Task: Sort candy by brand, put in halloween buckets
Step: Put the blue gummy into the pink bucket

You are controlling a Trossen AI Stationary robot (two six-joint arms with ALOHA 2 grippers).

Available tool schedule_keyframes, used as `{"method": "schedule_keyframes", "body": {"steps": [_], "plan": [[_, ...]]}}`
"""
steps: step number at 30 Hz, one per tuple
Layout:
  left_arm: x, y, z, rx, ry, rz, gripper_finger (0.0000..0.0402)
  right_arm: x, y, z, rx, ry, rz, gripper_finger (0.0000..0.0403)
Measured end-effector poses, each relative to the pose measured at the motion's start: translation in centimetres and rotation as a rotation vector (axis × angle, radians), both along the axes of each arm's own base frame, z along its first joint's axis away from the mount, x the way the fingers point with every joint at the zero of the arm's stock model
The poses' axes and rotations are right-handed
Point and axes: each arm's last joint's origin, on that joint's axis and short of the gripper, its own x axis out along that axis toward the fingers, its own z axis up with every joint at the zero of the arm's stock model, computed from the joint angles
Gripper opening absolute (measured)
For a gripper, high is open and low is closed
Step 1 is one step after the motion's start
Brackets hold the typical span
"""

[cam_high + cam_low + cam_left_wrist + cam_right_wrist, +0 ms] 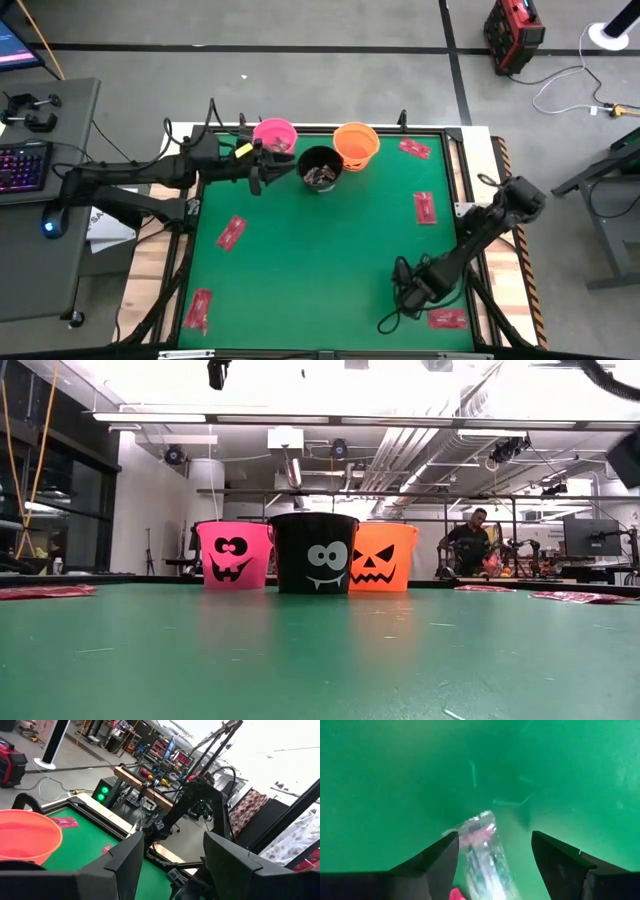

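Red packet [197, 309] at the near left corner and a second red packet [231, 232] toward the middle left, both flat on the green table [320, 270] and well apart from everything, so either can be approached from any side. Left gripper [262, 167] raised at the far edge, between the pink bucket [274, 133] and the black bucket [320, 167], fingers parted and nothing between them; likely poised over the pails after or before a drop. Three buckets in a tight row, pink, black, then orange bucket [356, 143], rims nearly touching, which leaves little room to lower between them; the black and pink ones hold some candy, the orange one looks empty. Open mat across the centre, free for travel. Further red packets at the far right [414, 148] and mid right [425, 207], close to the table's frame. Right gripper [405, 290] low over the near right mat, fingers spread on either side of a clear-wrapped candy [482, 852] but not yet closed on it; a pick appears in hand. One more red packet [447, 318] just beside it at the near edge.
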Motion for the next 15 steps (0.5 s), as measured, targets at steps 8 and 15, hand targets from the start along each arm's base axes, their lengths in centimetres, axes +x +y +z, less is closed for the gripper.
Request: {"method": "schedule_keyframes", "body": {"steps": [8,15], "plan": [[-0.2,0.0,0.2,-0.057,-0.020,-0.001,0.0197,-0.1,0.2,-1.0,-0.022,0.054,0.047,0.0123],[-1.0,-0.1,1.8,-0.057,-0.161,-0.006,0.0197,1.1,-3.5,2.7,-0.115,-0.148,0.004,0.0016]]}}
